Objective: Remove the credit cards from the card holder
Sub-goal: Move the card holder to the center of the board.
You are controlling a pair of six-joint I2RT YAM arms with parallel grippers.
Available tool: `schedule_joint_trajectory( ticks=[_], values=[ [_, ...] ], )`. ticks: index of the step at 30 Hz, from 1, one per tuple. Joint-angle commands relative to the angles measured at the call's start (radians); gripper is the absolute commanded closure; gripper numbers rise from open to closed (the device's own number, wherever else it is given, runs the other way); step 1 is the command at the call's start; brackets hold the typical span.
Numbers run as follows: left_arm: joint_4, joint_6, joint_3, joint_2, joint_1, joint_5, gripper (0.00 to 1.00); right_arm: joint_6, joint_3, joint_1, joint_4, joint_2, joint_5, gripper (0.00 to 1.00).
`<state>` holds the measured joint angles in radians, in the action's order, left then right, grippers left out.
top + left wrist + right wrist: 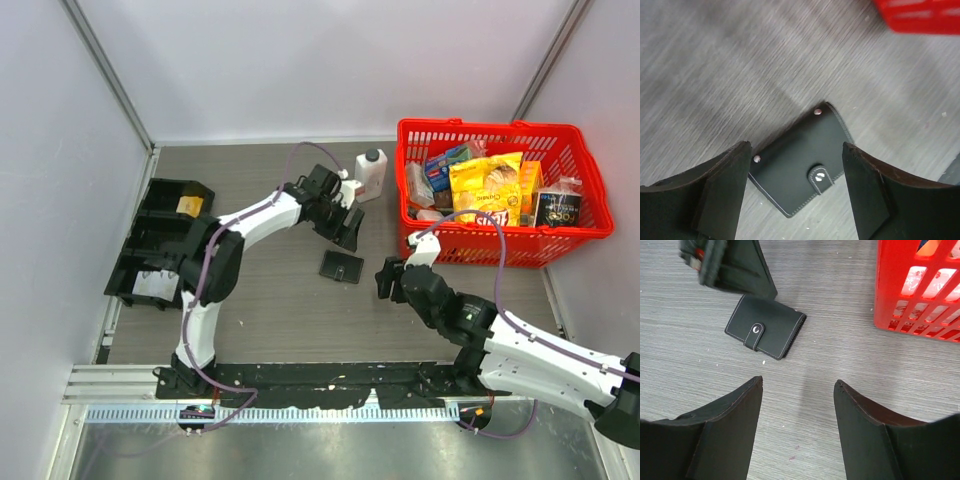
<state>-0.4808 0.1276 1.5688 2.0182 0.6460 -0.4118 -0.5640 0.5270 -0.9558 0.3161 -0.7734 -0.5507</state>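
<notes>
The card holder is a small black wallet lying flat and closed on the table, its snap tab fastened; it also shows as the card holder and the card holder. No credit cards are in view. My left gripper hovers open just behind and above the wallet; in the left wrist view the left gripper has the wallet below and between its fingers, untouched. My right gripper stands open to the wallet's right, a short way off; the right gripper holds nothing.
A red basket full of groceries stands at the back right. A white bottle stands behind the left gripper. A black compartment tray sits at the left wall.
</notes>
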Motion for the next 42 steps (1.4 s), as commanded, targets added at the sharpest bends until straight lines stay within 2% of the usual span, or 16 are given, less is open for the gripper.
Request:
schedule_joint_trajectory(
  ticks=[1,7,9,18,21,26,30,36,40,42],
  values=[
    [-0.189,-0.123,0.091,0.103,0.003,-0.056,0.26,-0.027,0.016,-0.006,0.017,0.029,-0.031,0.37],
    [-0.122,-0.074,-0.031,0.047,0.003,-0.045,0.38,-0.034,0.005,-0.005,0.031,0.040,-0.023,0.37],
    [-0.091,-0.030,-0.091,0.014,0.003,-0.033,0.39,-0.036,0.002,-0.006,0.025,0.040,-0.018,0.37],
    [0.217,0.374,-0.470,-0.222,0.030,-0.064,0.41,-0.063,-0.021,-0.006,-0.026,-0.015,0.050,0.38],
    [0.283,0.493,-0.561,-0.295,0.046,-0.026,0.41,-0.103,-0.039,-0.008,-0.066,-0.041,0.083,0.40],
    [0.386,0.681,-0.681,-0.410,0.047,0.125,0.37,-0.146,-0.056,-0.014,-0.115,-0.081,0.097,0.43],
    [0.357,0.692,-0.632,-0.415,0.049,0.221,0.36,-0.149,-0.044,-0.018,-0.123,-0.109,0.094,0.43],
    [0.214,0.578,-0.466,-0.280,0.049,0.173,0.39,-0.137,-0.035,-0.020,-0.121,-0.099,0.074,0.43],
    [0.122,0.527,-0.403,-0.214,0.047,0.139,0.47,-0.137,-0.030,-0.020,-0.121,-0.101,0.074,0.43],
    [0.097,0.514,-0.394,-0.197,0.049,0.134,0.56,-0.139,-0.030,-0.023,-0.123,-0.102,0.075,0.43]
  ],
)
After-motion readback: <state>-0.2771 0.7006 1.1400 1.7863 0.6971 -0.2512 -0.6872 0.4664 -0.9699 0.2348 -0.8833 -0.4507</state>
